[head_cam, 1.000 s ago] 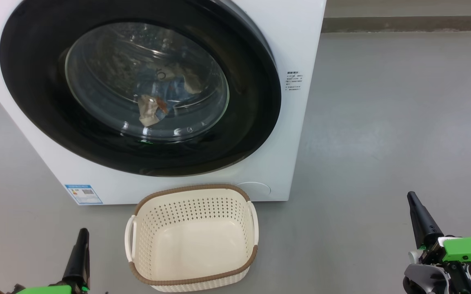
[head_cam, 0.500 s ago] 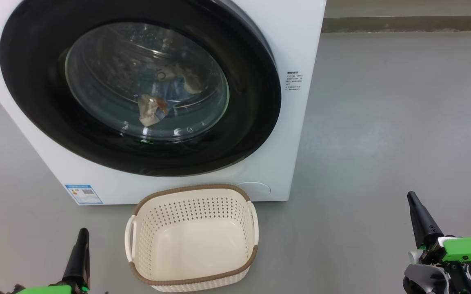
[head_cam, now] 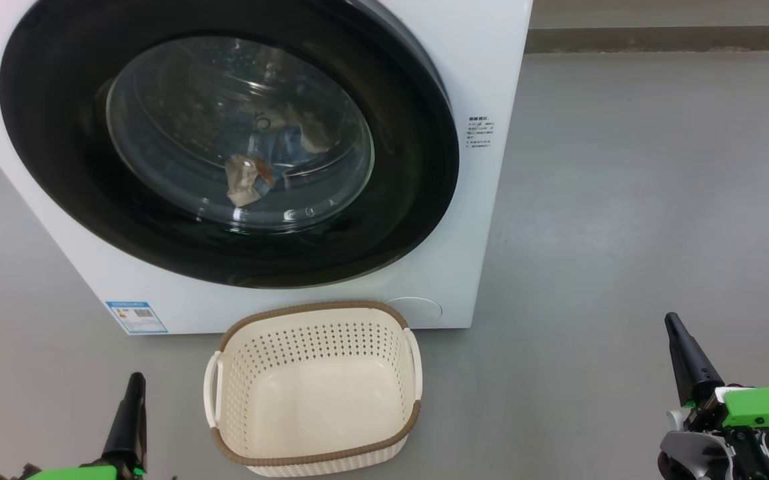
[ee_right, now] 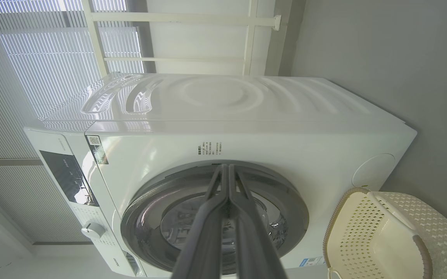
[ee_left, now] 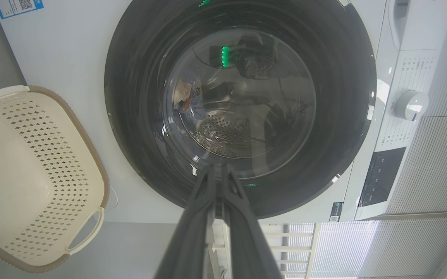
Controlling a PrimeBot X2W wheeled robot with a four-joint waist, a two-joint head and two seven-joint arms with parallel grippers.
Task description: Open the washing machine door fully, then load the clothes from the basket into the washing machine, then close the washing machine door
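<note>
With the clothes (head_cam: 251,179) behind the shut washing machine door (head_cam: 411,173) and the basket (head_cam: 314,313) empty on the near floor, the left gripper (head_cam: 135,387) and right gripper (head_cam: 674,328), both pressed together, should simply avoid nudging that door.

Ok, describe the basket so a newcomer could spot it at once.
Find the big white washing machine with its round black-rimmed door shut. On the grey floor right in front of it, below the door, sits the basket. It is a small oval cream tub with perforated sides, a brown rim and white side handles, and it is empty.
</note>
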